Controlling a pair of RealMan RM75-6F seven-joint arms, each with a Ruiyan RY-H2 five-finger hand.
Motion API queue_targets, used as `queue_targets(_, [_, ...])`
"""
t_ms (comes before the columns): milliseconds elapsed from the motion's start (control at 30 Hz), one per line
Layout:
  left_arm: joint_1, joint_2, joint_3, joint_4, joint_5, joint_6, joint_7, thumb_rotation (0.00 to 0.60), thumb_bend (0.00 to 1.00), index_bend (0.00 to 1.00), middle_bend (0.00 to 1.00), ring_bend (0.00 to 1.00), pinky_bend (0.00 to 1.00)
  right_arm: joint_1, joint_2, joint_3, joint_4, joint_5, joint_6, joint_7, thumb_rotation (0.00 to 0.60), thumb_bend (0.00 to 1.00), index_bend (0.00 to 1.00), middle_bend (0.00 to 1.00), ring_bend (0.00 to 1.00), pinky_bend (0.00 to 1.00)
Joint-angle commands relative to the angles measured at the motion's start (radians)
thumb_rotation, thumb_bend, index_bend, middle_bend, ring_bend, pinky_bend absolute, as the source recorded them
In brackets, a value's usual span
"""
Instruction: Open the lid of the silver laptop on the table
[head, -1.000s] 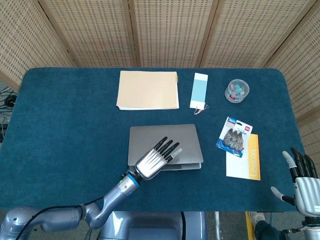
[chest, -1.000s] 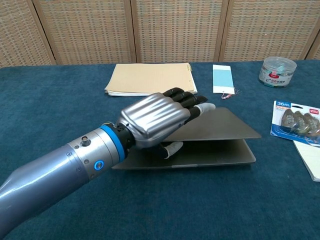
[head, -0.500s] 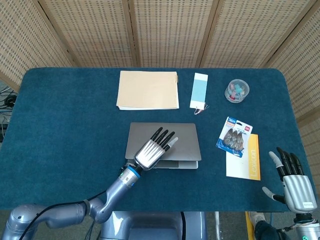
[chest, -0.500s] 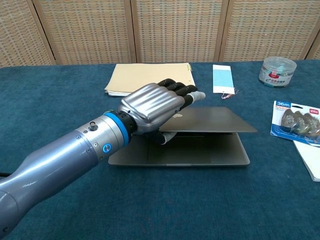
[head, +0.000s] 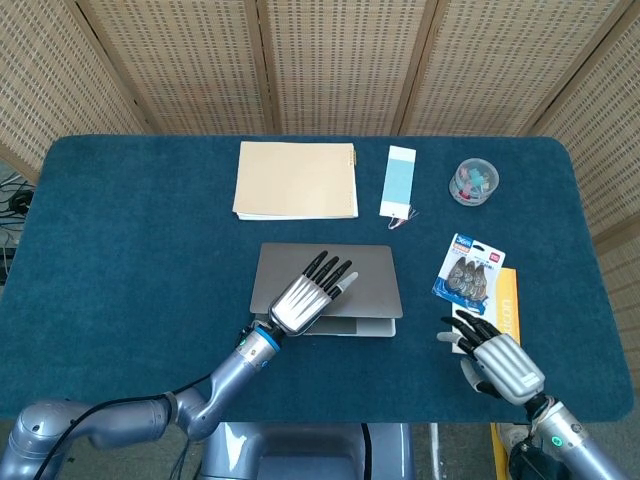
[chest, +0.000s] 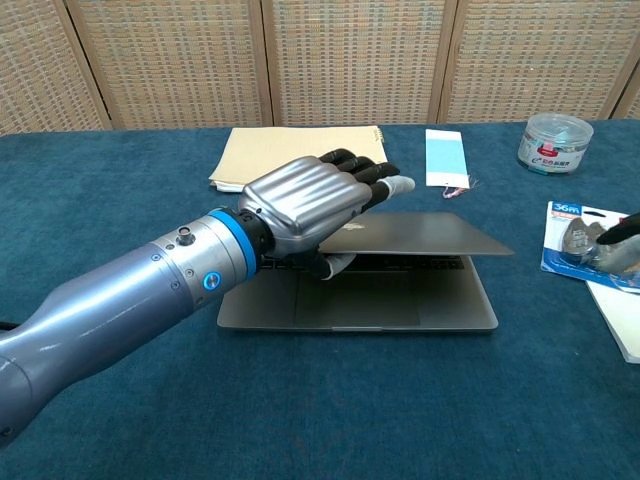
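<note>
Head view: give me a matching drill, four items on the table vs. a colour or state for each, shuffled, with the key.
Things:
1. laptop
2. folder
3. round tub
4. left hand

Descriptions:
A. clear, coloured bits inside
B. silver, lid partly raised
C. grips the lid's front edge
D. tan, lying flat at the far side

Pairs: 1-B, 2-D, 3-A, 4-C

Silver laptop (chest: 400, 270), lid partly raised

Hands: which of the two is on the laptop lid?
The left hand grips the silver laptop's lid, fingers on top; the right hand hangs apart, holding nothing.
</note>
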Motion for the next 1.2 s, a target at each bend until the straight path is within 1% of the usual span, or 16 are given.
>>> queue_targets(33, [-0.007,0.01,0.001,-0.006,-0.001,0.001,-0.005,0.6,0.51,0.0,0.0,0.0,0.0,0.061,-0.039,-0.006,0.0,-0.004,-0.09,-0.019,0.6,0.94,0.25,0.15,0.07,0.18])
queue_targets(200, [-0.017,0.017,-0.004,-0.011,-0.021,0.001,-0.01,0.6,0.46,0.0,0.0,0.0,0.0,0.116,-0.062,0.004,-0.042,0.043,-0.181,-0.026,0.6,0.98,0.25,0.15,0.08,0.19])
queue_targets(400, [-0.027,0.024,-0.005,-0.014,-0.034,0.006,-0.006,0.6,0.46,0.0,0.0,0.0,0.0,0.149,-0.099,0.005,-0.039,0.075,-0.23,-0.037,0.6,1.0,0.24,0.15,0.09,0.19])
queue_targets(600, [-0.035,0.033,-0.003,-0.018,-0.045,0.018,-0.006,0.6,0.48,0.0,0.0,0.0,0.0,0.18,-0.143,0.021,-0.023,0.12,-0.265,-0.062,0.6,1.0,0.24,0.15,0.1,0.25])
queue_targets(933, [-0.043,0.04,0.007,-0.014,-0.063,0.024,-0.022,0.6,0.49,0.0,0.0,0.0,0.0,0.21,-0.213,0.039,0.002,0.178,-0.301,-0.165,0.6,1.0,0.25,0.15,0.1,0.25])
queue_targets(1100, [-0.045,0.045,0.008,-0.016,-0.071,0.026,-0.042,0.6,0.49,0.0,0.0,0.0,0.0,0.22,-0.242,0.05,0.016,0.201,-0.301,-0.222,0.6,1.0,0.25,0.14,0.1,0.25])
queue_targets(1200, [-0.048,0.054,0.013,-0.021,-0.069,0.027,-0.047,0.6,0.49,0.0,0.0,0.0,0.0,0.225,-0.255,0.055,0.021,0.23,-0.315,-0.22,0.6,1.0,0.25,0.14,0.1,0.25])
